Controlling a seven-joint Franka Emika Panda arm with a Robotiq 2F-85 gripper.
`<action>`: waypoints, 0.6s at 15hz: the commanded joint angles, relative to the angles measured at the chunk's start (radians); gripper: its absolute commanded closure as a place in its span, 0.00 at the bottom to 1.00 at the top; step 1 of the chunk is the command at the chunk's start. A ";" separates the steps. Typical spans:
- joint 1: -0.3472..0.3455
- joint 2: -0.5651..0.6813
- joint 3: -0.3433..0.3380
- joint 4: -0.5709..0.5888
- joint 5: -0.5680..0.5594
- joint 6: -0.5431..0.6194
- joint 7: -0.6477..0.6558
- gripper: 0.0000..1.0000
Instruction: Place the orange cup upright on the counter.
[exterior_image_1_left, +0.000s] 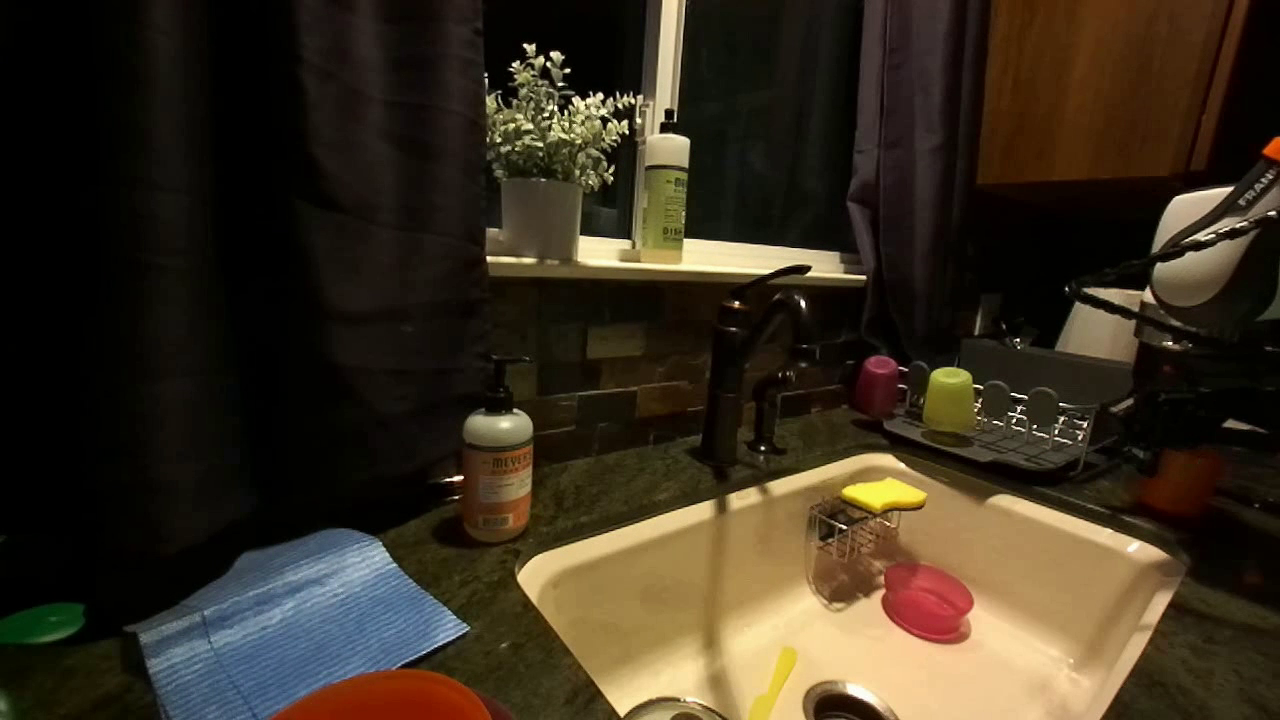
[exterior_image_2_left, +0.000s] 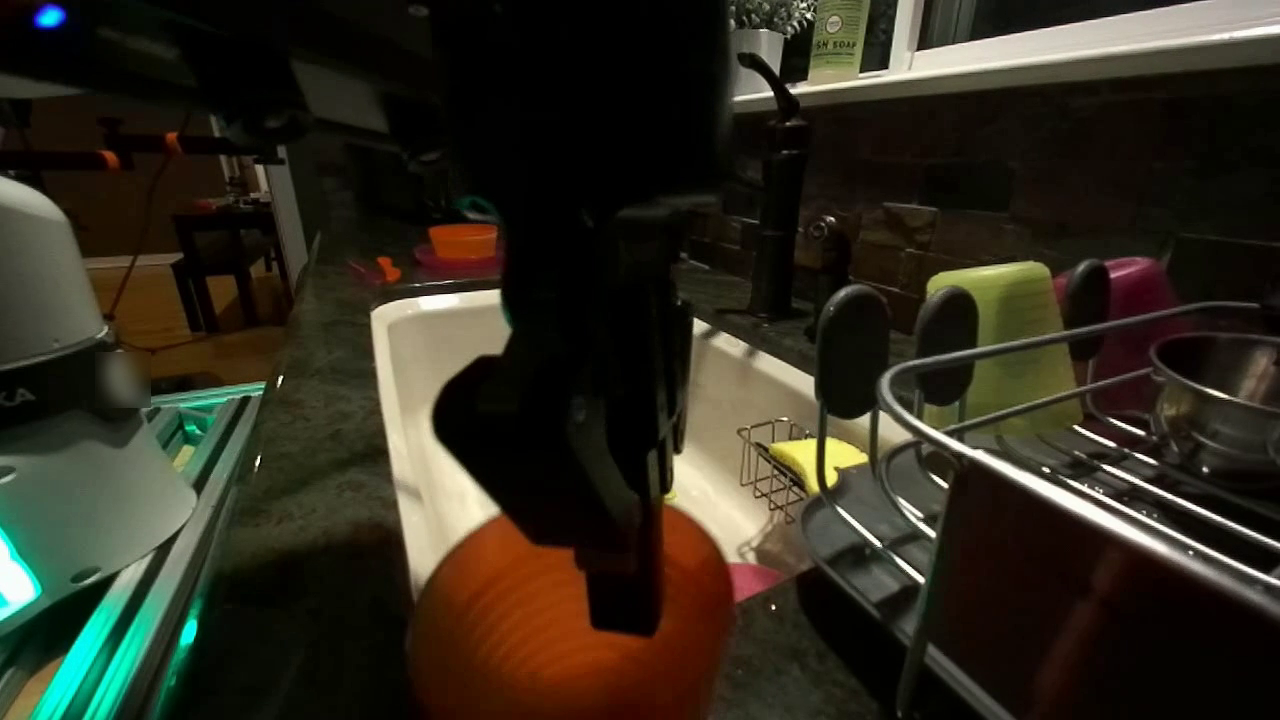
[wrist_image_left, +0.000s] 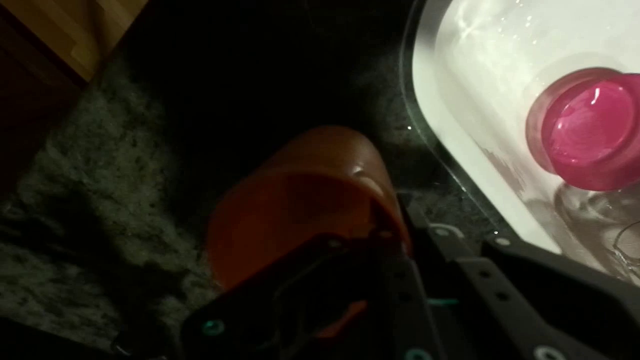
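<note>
The orange cup (wrist_image_left: 280, 215) has its mouth toward the wrist camera. It also shows in both exterior views, dim beneath the arm (exterior_image_1_left: 1178, 480) and large and close (exterior_image_2_left: 510, 620). My gripper (wrist_image_left: 400, 235) has one finger inside the cup and one outside, with the rim wall pinched between them. In an exterior view the gripper (exterior_image_2_left: 625, 600) hides part of the cup. The cup is over the dark counter (exterior_image_2_left: 310, 480), past the end of the sink, beside the dish rack. It looks tilted; I cannot tell whether it touches the counter.
The cream sink (exterior_image_1_left: 590, 560) holds a pink bowl (exterior_image_1_left: 928, 603) and a wire caddy with a yellow sponge (exterior_image_1_left: 885, 494). The dish rack (exterior_image_2_left: 1010, 350) bears a yellow-green cup (exterior_image_1_left: 948, 400), a magenta cup (exterior_image_1_left: 877, 386) and a metal pot (exterior_image_2_left: 1225, 400). A black faucet (exterior_image_1_left: 728, 380) stands behind the sink.
</note>
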 joint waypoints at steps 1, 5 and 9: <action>-0.022 0.016 -0.015 0.001 -0.045 0.015 0.040 0.61; -0.043 -0.019 -0.020 -0.016 -0.050 0.013 0.080 0.45; -0.066 -0.065 0.001 -0.017 -0.067 0.011 0.148 0.16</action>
